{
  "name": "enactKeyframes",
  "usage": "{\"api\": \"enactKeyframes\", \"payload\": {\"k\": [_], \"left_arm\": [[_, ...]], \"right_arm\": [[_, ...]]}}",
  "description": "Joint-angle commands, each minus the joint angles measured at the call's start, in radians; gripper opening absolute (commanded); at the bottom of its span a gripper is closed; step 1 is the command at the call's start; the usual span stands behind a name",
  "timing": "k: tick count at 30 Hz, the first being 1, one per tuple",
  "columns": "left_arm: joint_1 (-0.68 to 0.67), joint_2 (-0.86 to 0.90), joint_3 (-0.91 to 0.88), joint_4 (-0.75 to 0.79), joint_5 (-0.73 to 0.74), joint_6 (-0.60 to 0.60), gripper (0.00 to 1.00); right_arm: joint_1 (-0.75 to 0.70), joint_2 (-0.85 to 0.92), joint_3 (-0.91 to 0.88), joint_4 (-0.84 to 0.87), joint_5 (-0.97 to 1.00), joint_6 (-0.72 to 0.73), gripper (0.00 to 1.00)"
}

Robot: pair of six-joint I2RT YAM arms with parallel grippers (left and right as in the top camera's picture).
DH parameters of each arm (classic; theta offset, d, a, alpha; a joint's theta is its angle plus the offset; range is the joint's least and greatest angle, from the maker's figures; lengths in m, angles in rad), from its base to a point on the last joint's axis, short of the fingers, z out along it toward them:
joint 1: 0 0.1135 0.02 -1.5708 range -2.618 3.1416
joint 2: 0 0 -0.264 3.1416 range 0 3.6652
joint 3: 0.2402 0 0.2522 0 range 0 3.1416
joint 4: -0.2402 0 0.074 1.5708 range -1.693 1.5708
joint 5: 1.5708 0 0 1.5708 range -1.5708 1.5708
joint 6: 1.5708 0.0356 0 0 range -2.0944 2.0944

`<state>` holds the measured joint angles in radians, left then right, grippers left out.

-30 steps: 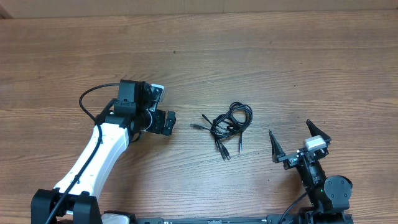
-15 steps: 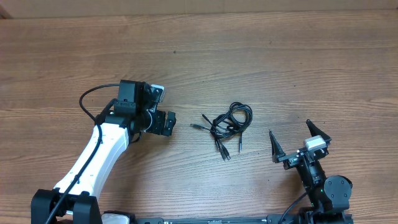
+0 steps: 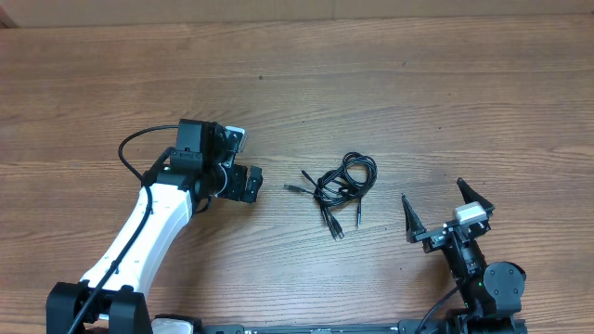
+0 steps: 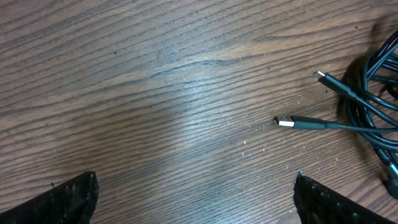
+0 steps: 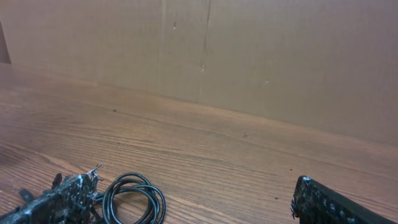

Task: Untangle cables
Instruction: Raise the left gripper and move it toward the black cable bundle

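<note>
Between left tool (image 3: 252,183), right tool (image 3: 432,192), bunched cables (image 3: 336,190)

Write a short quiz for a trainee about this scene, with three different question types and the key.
1. True or false: the cables lie bunched together in one tangle.
2. The jaws of the left arm and the right arm are: A, open and empty; B, shut on a cable; C, one open, one shut.
3. What surface does the tangle rest on?
Key: 1 true; 2 A; 3 the wooden table.
</note>
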<state>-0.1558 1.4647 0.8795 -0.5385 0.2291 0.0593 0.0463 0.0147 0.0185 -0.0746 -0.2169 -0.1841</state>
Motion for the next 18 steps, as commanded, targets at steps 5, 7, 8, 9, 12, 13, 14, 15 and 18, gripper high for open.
{"api": "enactKeyframes", "payload": {"k": [5, 7, 8, 9, 12, 13, 14, 15, 18], "left_arm": [[-0.002, 0.006, 0.026, -0.014, 0.016, 0.023, 1.00], [-0.002, 0.008, 0.026, -0.012, 0.018, 0.023, 1.00], [-0.002, 0.008, 0.026, -0.012, 0.025, 0.023, 1.00], [-0.002, 0.008, 0.026, -0.011, 0.029, 0.023, 1.00], [-0.002, 0.008, 0.026, -0.011, 0.031, 0.023, 1.00], [-0.002, 0.008, 0.026, -0.011, 0.031, 0.023, 1.00], [-0.002, 0.008, 0.026, -0.011, 0.031, 0.023, 1.00], [-0.002, 0.008, 0.026, -0.011, 0.032, 0.023, 1.00], [-0.002, 0.008, 0.026, -0.014, 0.034, 0.023, 1.00]], "right_arm": [[-0.003, -0.009, -0.006, 0.004, 0.011, -0.001, 1.00], [-0.003, -0.009, -0.006, 0.004, 0.011, -0.001, 1.00], [-0.003, -0.009, -0.006, 0.004, 0.011, -0.001, 1.00], [-0.003, -0.009, -0.006, 0.004, 0.011, 0.000, 1.00], [-0.003, -0.009, -0.006, 0.004, 0.011, -0.001, 1.00], [-0.003, -0.009, -0.006, 0.004, 0.011, -0.001, 1.00], [-0.003, -0.009, -0.006, 0.004, 0.011, -0.001, 1.00], [-0.003, -0.009, -0.006, 0.004, 0.011, -0.001, 1.00], [-0.003, -0.009, -0.006, 0.004, 0.011, 0.000, 1.00]]}}
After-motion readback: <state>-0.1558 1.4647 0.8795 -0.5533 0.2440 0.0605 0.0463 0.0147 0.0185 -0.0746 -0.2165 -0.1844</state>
